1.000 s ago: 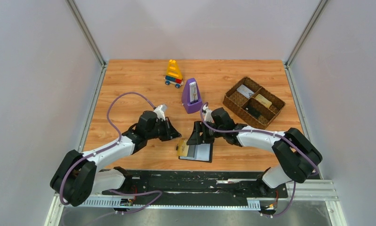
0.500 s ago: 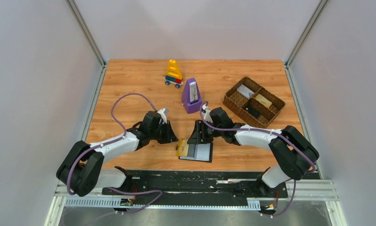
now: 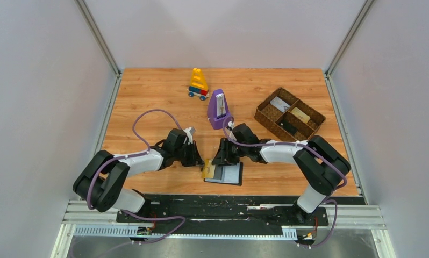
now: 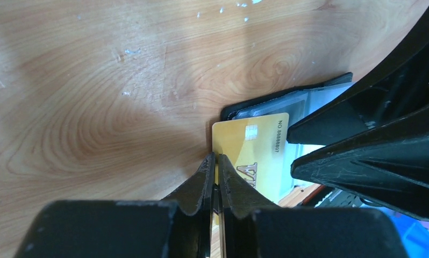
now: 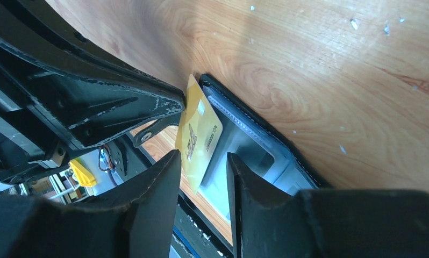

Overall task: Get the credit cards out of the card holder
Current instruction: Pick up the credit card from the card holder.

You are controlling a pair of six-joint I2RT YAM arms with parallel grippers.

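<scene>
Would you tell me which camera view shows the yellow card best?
Left wrist: the yellow card faces it, print legible, left gripper pinching its edge. Right wrist shows it obliquely; top external, tiny.

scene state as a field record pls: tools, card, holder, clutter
left tool: shut on yellow card edge
right tool: open, above card holder
yellow card: partly out, jutting past card holder's left side
card holder: lying open, panels up
other: purple metronome, toy blocks, woven tray, farther back
</scene>
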